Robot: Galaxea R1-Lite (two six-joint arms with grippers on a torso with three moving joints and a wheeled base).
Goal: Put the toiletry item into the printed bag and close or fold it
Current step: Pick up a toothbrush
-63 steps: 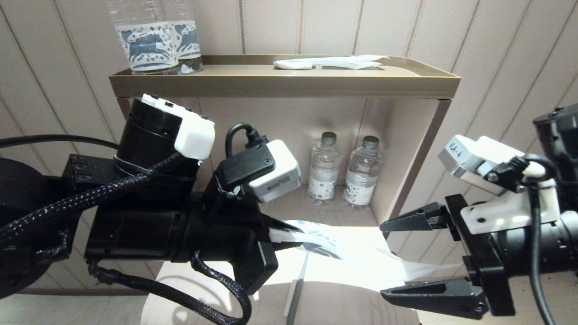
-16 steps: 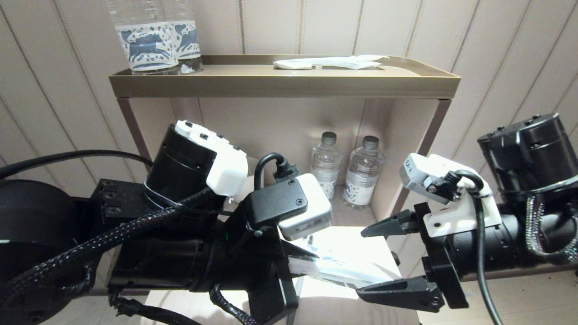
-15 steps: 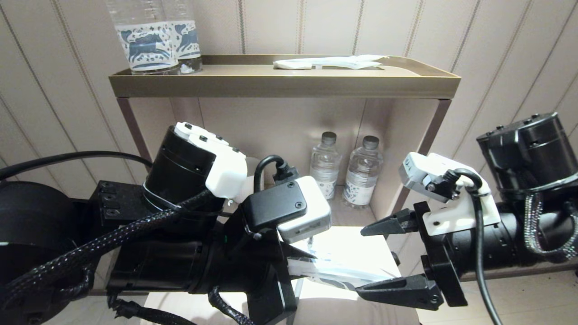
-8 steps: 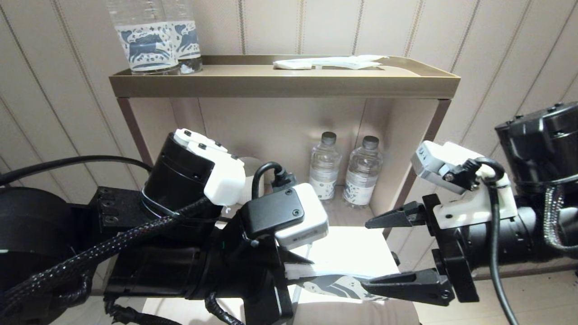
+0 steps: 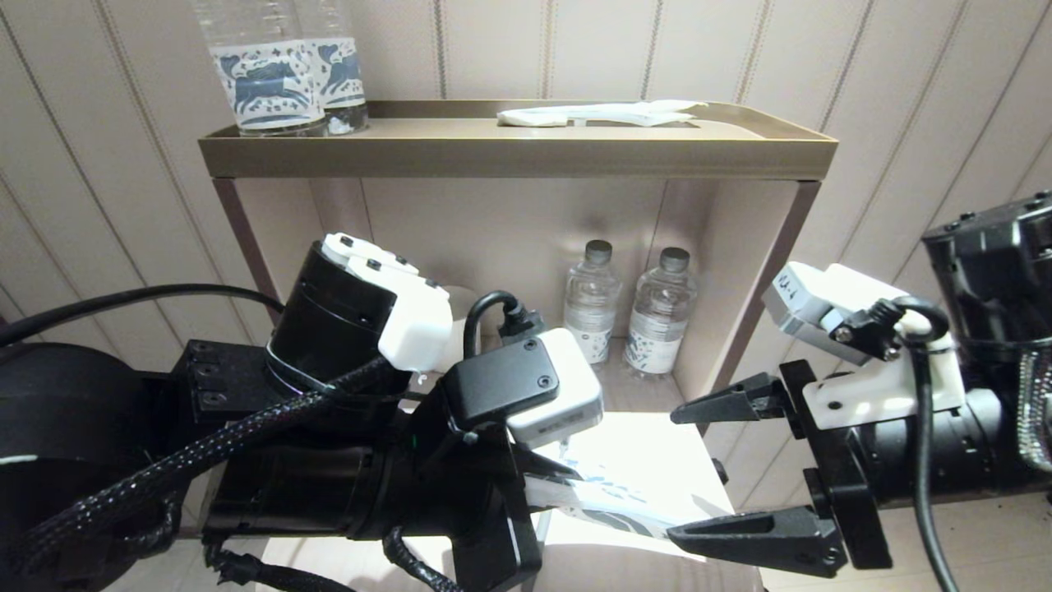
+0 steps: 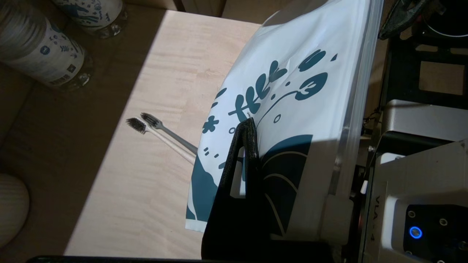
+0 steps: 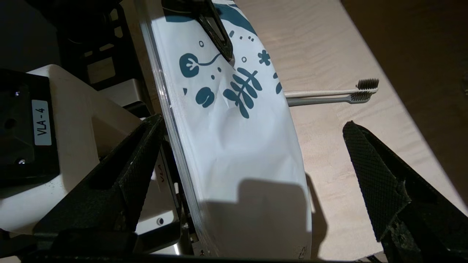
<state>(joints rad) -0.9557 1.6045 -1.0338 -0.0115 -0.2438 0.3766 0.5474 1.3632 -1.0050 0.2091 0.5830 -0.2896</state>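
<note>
Striped walls stood behind a brown shelf [image 5: 509, 156] with water bottles [image 5: 629, 308]. Down on the pale wooden top [image 6: 153, 84] lay two toothbrushes [image 7: 329, 95], partly under the printed bag [image 6: 292, 109]. The left gripper [image 5: 567, 477] was pressed together, pinching the bag above the wood. The right gripper [image 5: 715, 469] had its jaws spread wide around the bag's loose end, holding nothing.
</note>
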